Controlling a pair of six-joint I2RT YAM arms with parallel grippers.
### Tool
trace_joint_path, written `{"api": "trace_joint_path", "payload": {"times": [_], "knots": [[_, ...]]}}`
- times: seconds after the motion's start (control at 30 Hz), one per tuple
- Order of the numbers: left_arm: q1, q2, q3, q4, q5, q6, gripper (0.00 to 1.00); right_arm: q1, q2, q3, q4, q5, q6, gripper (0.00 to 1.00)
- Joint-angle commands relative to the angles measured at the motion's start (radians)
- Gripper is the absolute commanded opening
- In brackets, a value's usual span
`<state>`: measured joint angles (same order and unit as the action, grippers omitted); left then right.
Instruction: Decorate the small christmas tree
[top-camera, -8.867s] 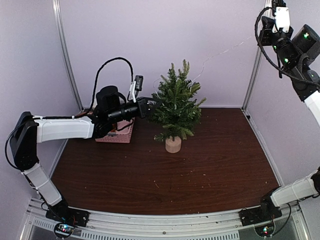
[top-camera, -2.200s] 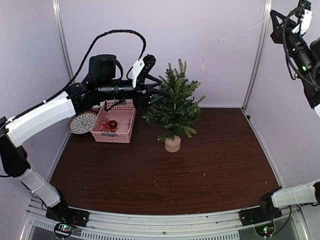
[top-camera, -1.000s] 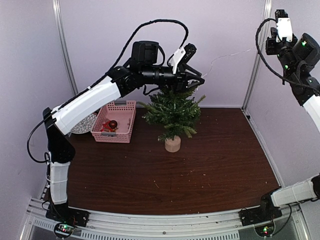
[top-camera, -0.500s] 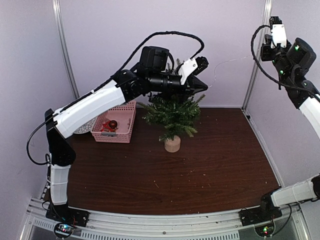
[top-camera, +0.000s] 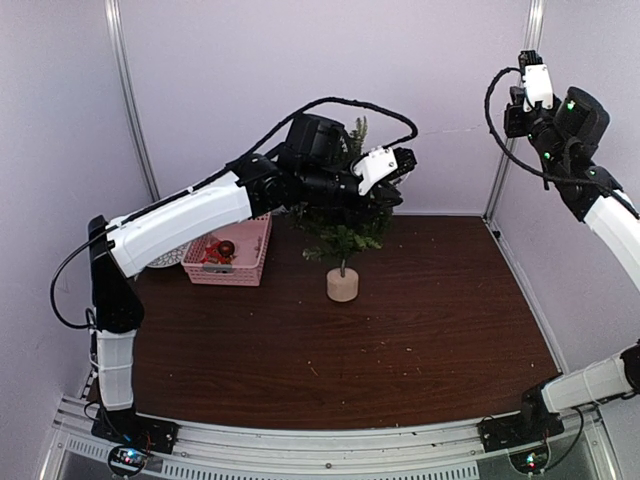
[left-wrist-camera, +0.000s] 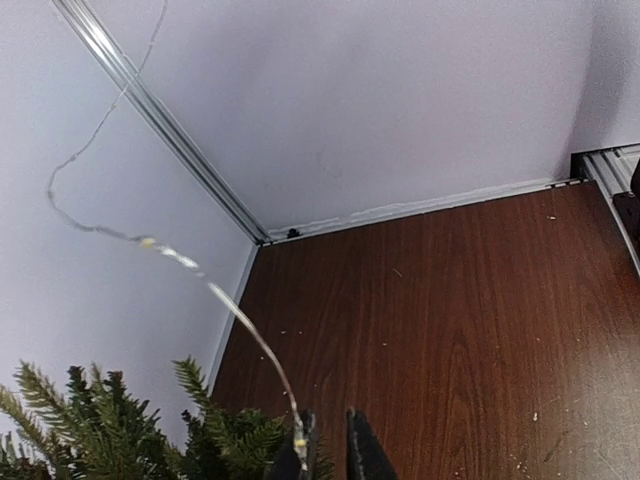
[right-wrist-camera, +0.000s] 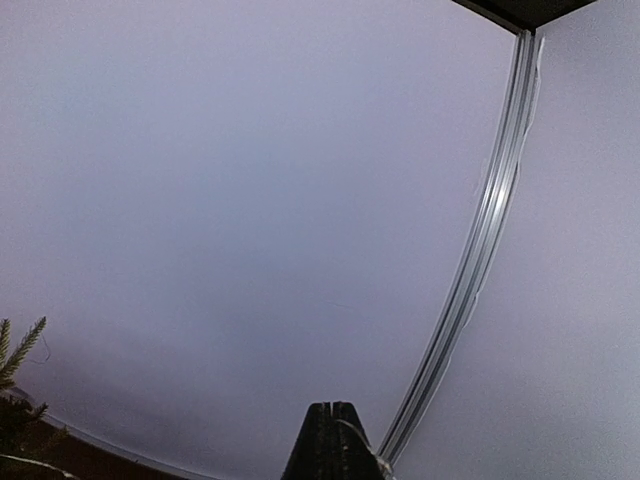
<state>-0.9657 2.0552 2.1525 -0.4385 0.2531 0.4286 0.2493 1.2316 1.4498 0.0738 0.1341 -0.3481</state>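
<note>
Top external scene: the dark wooden table (top-camera: 430, 330) carries the small christmas tree (top-camera: 345, 235) toward 12 o'clock from its middle. A pink basket (top-camera: 250, 270) stands near the tree at its 9 o'clock.
Risk, tree: it stands only on a short pale stump and looks light. The left arm reaches across its crown, so a downward press or a sideways sweep could probably tip it or drag it.
Risk, wire: the fairy-light wire (left-wrist-camera: 148, 241) hangs in the air between the two grippers. A hard pull from the right side could probably whip it off the branches before it settles, or snag a twig and tug the tree along.
Risk, grip: the wire is very thin, so it may slide away from the left fingers and spring off toward 2 o'clock.
Tree to left jaws: in the left wrist view the needle tips sit just beside the fingertips, at their 8 to 9 o'clock and below them.
Tree to right jaws: well apart, with the right gripper (right-wrist-camera: 330, 425) high at the tree's 2 o'clock.
Left jaws: the left gripper (left-wrist-camera: 325, 450) is parted by a narrow slit. The wire meets the tip of one finger and is not visibly clamped.
Right jaws: pressed together, with the wire leaving at their tip.
</note>
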Motion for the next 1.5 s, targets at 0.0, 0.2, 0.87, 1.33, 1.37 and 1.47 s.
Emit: {"api": "trace_joint_path", "payload": {"times": [0.0, 0.2, 0.87, 1.33, 1.37, 1.47], "knots": [[0.0, -0.079, -0.039, 0.014, -0.029, 0.003, 0.14, 0.008, 0.01, -0.008, 0.026, -0.01, 0.009, 0.0], [-0.009, -0.156, -0.123, 0.061, -0.023, -0.012, 0.24, 0.009, -0.023, -0.029, 0.039, -0.034, 0.018, 0.0], [-0.003, -0.614, -0.815, 0.404, -0.214, -0.238, 0.6, 0.012, -0.061, -0.128, 0.069, -0.056, 0.055, 0.0], [0.056, -0.636, -0.925, 0.511, -0.313, -0.348, 0.57, 0.011, -0.094, -0.16, 0.069, -0.081, 0.088, 0.0], [0.066, -0.625, -0.911, 0.511, -0.299, -0.351, 0.56, 0.011, -0.1, -0.165, 0.069, -0.082, 0.091, 0.0], [0.099, -0.595, -0.874, 0.505, -0.261, -0.364, 0.53, 0.012, -0.122, -0.193, 0.066, -0.082, 0.1, 0.0]]}}
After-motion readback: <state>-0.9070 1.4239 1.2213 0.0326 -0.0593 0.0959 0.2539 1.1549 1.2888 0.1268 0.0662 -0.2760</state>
